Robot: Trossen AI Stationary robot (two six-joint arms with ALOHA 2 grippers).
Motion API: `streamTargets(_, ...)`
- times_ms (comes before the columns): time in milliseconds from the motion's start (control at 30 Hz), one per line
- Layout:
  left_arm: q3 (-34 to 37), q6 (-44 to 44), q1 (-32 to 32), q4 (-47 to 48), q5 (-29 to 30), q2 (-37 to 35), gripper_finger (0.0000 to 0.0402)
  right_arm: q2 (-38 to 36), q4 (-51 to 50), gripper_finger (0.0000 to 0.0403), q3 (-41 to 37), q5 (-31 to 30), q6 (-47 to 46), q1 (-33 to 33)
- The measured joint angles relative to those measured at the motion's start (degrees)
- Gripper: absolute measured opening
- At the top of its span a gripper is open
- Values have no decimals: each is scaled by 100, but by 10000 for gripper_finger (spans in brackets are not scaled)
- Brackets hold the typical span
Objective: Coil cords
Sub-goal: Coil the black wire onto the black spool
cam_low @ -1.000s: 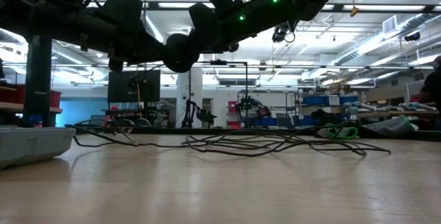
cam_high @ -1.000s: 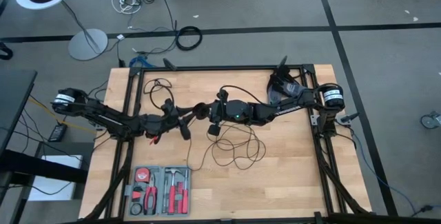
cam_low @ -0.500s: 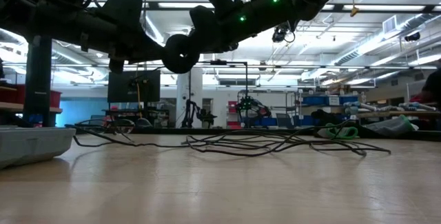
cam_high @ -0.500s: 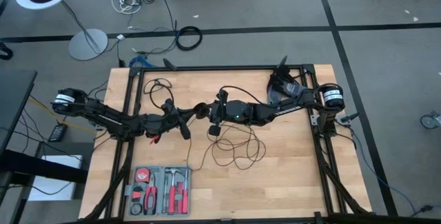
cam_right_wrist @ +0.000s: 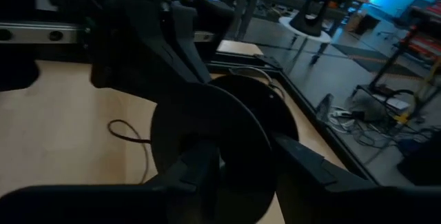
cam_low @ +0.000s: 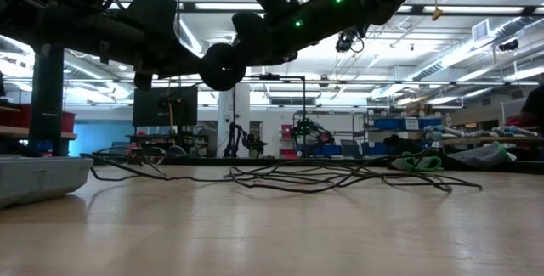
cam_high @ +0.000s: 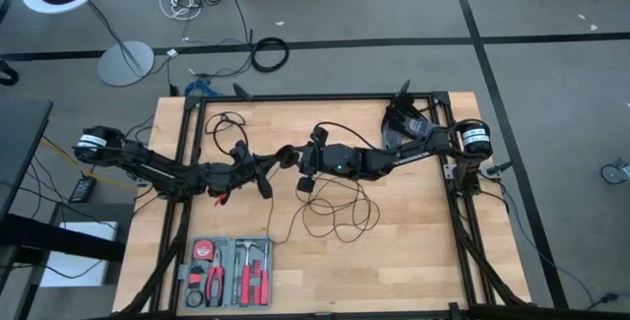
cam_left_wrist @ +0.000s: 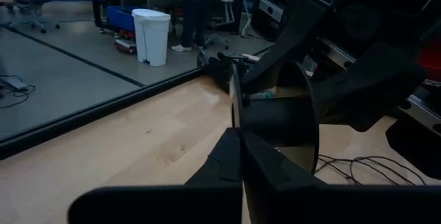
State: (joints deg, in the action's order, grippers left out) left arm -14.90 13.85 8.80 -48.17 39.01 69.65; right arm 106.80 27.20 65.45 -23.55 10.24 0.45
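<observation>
Hidden: where the two grippers meet above the pale wooden bench (cam_high: 413,241), the dark arms cover much of the small black spool; seen from above it is a dark spot only.
Hard to tell: how the long thin black cord (cam_high: 340,217) joins the spool; the strand cannot be followed between the fingers.
Cord place: loose loops lie on the bench below the right arm, more loops near the bench's far left part; at bench height it shows as a flat tangle (cam_low: 331,177).
Spool place: raised well above the bench, between both grippers.
Left gripper (cam_high: 268,162): clenched, its fingers (cam_left_wrist: 238,158) pressed together on the spool's thin edge (cam_left_wrist: 275,124).
Right gripper (cam_high: 307,165): fingers (cam_right_wrist: 200,172) on either face of the spool (cam_right_wrist: 207,138), grasping it.
Counts: two arms, one spool, one cord as far as can be followed.
Other: one grey tool tray (cam_high: 228,273) with red-handled tools at the bench's near left corner; one thick black cable ring (cam_high: 269,55) on the floor beyond the bench.
</observation>
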Motion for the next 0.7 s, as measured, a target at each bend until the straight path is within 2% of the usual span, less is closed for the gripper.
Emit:
streamTargets(367,0,-142,4,51,178,4,0,-4,3,148,1,-153,2,131)
streamTargets(533,9,-184,4,77,527,4,0,-94,-266,156,8,-791,44,214)
streamTargets(700,13,-180,4,50,626,4,0,-372,-1153,154,11,-1238,-81,341)
